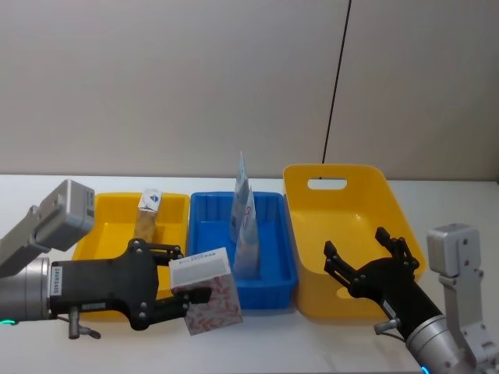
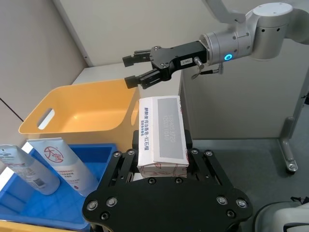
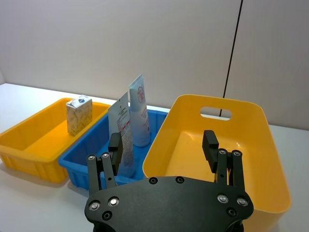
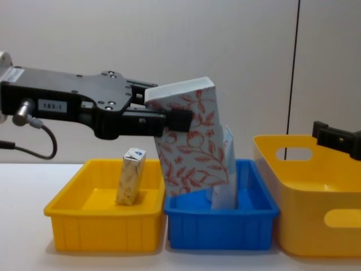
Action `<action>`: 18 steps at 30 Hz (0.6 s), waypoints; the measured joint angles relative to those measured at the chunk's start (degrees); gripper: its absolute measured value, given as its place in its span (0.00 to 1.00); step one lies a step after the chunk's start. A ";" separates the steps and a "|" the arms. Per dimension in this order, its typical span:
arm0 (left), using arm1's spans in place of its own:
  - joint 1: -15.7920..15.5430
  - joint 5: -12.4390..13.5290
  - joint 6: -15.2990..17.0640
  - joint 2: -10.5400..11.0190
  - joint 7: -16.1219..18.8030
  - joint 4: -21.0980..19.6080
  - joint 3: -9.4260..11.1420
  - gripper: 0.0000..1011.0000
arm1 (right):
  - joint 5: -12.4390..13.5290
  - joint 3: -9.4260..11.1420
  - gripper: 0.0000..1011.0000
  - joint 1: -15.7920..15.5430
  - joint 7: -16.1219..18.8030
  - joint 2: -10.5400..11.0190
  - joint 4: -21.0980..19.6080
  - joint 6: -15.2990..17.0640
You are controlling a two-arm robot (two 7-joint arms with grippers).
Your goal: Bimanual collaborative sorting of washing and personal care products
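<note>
My left gripper is shut on a white carton with red floral print, held tilted in the air in front of the blue bin. The same carton hangs above the bins in the chest view and sits between the fingers in the left wrist view. Two pale squeeze tubes stand in the blue bin. A beige carton stands in the left yellow bin. My right gripper is open and empty over the large yellow bin.
The three bins stand side by side on a white table, with a wall close behind. The large yellow bin has a handle cutout and nothing inside. Bare table lies in front of the bins.
</note>
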 joint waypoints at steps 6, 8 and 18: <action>0.60 -0.33 -0.02 0.59 0.10 -0.59 0.10 0.40 | 0.00 0.01 0.99 0.00 0.00 -0.02 0.00 0.00; 0.78 -0.40 -0.03 0.77 0.16 -0.77 0.13 0.40 | 0.00 0.02 0.99 0.02 0.05 -0.06 0.00 0.00; 1.27 -0.69 -0.08 1.24 0.35 -1.27 0.21 0.40 | 1.05 0.09 0.99 0.57 2.97 0.52 0.01 -0.34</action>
